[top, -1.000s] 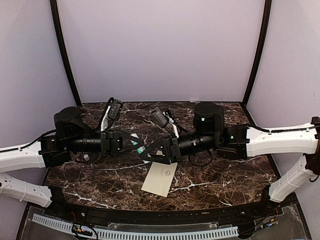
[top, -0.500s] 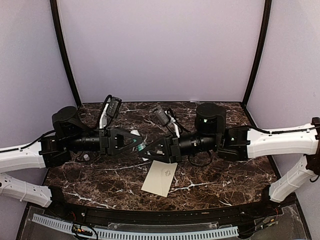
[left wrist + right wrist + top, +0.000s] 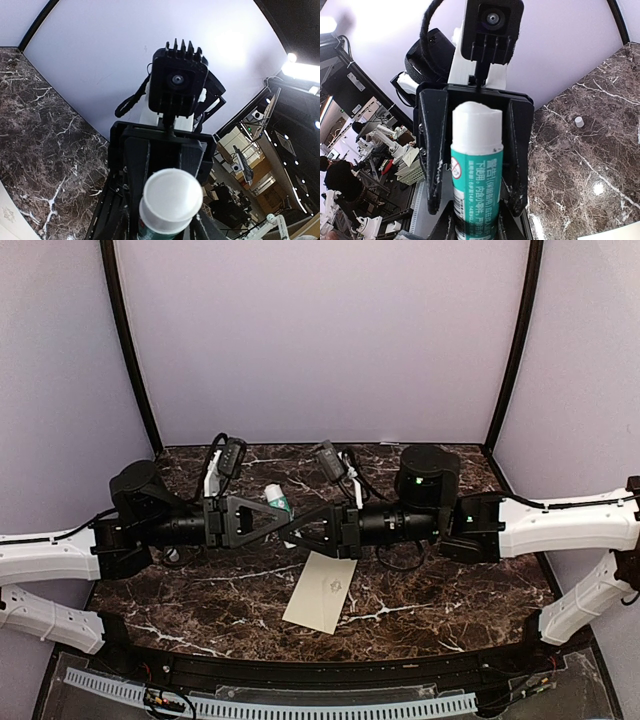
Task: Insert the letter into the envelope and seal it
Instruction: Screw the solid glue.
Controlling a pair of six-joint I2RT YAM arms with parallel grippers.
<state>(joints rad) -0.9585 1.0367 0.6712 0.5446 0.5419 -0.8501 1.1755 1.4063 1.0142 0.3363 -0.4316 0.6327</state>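
Envelope: my envelope (image 3: pixel 320 592) lies flat on the marble table (image 3: pixel 450 590), in the near half and about midway between left and right.
Envelope axis: its long axis runs near to far. The far end leans a little right and the near end a little left.
Envelope face: the side with the small central mark is up. I cannot tell where the flap is.
Envelope surroundings: its far short edge sits just on the near side of where my two grippers meet. In the left wrist view a cream corner of it shows at the lower left.
Glue stick: a teal-and-white glue stick (image 3: pixel 275 501) is up off the table between my grippers, beyond the envelope's far end. Its white end tilts up and toward the far side.
Right gripper: my right gripper (image 3: pixel 298 530) reaches in from the right and is clamped on the glue stick's teal body.
Left gripper: my left gripper (image 3: pixel 272 518) reaches in from the left. Its fingers (image 3: pixel 434 150) flank the white end of the tube on both sides, but I cannot tell whether they press on it or stand loose.
Cap: a small white cap (image 3: pixel 578 120) sits alone on the marble, seen in the right wrist view.
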